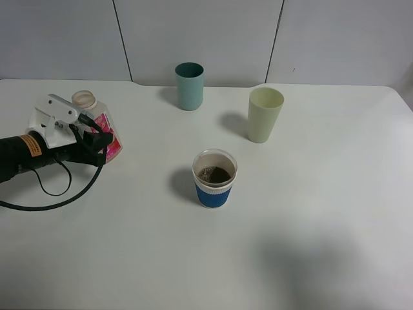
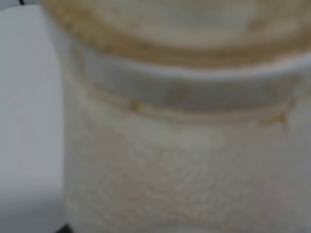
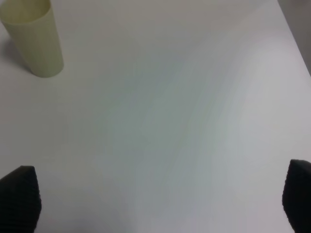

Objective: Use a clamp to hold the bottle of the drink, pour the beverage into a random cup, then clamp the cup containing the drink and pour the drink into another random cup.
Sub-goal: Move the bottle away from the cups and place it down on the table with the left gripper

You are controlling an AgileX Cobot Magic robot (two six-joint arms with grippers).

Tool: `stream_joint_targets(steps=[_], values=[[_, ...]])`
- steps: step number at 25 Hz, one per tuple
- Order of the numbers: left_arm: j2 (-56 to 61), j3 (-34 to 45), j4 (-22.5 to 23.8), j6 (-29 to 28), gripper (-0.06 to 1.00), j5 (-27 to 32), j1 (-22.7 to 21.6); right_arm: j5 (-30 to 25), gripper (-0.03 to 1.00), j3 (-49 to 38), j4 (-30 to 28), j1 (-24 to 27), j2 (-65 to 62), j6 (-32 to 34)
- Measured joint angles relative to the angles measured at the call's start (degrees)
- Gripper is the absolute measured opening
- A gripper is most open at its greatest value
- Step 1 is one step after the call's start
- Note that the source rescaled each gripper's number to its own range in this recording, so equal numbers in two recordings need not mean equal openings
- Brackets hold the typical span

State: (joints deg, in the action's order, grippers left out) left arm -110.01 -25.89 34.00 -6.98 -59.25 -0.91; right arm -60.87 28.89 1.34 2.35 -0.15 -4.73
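Note:
The bottle of the drink (image 1: 102,124), clear with a pink label and an open wide neck, is at the table's left. My left gripper (image 1: 97,139), the clamp, is shut on its body from the left. In the left wrist view the bottle (image 2: 184,145) fills the frame, blurred, with brown traces round its neck. The cup containing the drink (image 1: 214,179), with a blue sleeve, stands mid-table and holds the dark brown beverage (image 1: 215,174). The tall pale yellow-green cup (image 1: 264,115) (image 3: 34,41) stands behind it to the right. My right gripper (image 3: 158,204) is open over bare table, out of the high view.
A dark teal cup (image 1: 189,86) stands at the back centre. A black cable (image 1: 51,194) loops on the white table (image 1: 322,213) below the left arm. The table's right edge (image 3: 294,36) shows in the right wrist view.

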Motion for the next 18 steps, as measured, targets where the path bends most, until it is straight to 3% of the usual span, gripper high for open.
stream_joint_targets(steps=[18], values=[[-0.2,0.0,1.26,0.0,0.05,1.53,0.0,0.0,1.0,0.0,0.0,0.0,0.0,0.0]])
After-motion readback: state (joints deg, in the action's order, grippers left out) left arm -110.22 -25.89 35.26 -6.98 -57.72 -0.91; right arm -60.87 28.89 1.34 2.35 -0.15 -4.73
